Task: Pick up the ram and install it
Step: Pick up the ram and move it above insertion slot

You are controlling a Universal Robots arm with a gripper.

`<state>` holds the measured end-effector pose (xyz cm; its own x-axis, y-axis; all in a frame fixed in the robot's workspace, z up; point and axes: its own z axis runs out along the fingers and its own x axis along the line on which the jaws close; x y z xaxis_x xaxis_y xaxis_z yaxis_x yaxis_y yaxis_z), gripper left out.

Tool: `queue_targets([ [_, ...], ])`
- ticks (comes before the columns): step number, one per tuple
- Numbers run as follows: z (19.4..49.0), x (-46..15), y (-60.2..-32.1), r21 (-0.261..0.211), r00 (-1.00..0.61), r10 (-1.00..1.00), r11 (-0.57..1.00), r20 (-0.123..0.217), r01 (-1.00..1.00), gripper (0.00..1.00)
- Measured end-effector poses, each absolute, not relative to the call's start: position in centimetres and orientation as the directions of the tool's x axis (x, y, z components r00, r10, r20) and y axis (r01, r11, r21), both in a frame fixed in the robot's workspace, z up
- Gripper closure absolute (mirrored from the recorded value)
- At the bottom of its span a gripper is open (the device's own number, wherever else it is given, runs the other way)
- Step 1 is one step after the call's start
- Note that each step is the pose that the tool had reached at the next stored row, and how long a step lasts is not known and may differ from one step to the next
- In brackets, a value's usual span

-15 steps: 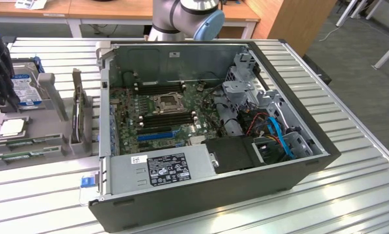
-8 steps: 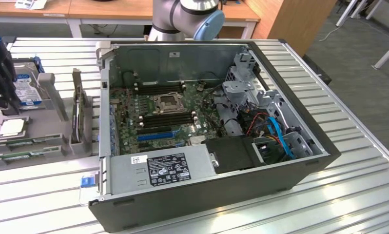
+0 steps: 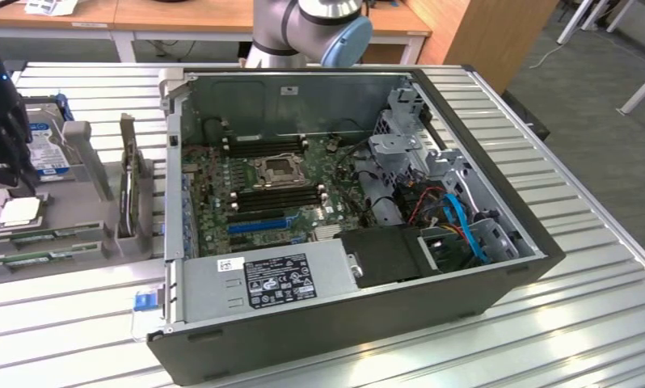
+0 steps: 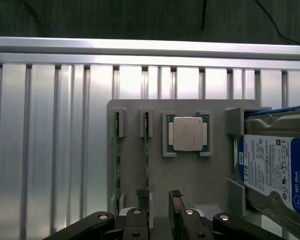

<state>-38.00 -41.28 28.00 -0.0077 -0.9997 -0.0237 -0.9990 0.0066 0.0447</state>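
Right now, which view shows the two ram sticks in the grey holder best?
The wrist view: both ram sticks stand on edge in their slots, seen from above and almost whole. In the exterior view the ram sticks are thin green strips low on its left.

Surface (image 3: 592,323): silver-grey ribbed metal slats, level. Directly on it:

- An open black PC case (image 3: 355,339) lies on its side at the middle, interior facing up.
- A grey holder (image 3: 74,212) sits flat on the slats just beside the case, toward the exterior view's left.
- A small blue-and-clear piece (image 3: 144,301) lies at the case's near corner. Contact with the case cannot be determined.
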Motion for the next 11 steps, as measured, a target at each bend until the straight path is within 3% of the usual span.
queue_targets([
  [11, 26.5, -38.0, -41.3, 0.045, -0.008, -1.000, 0.007, -0.024, -0.999, 0.71],
])
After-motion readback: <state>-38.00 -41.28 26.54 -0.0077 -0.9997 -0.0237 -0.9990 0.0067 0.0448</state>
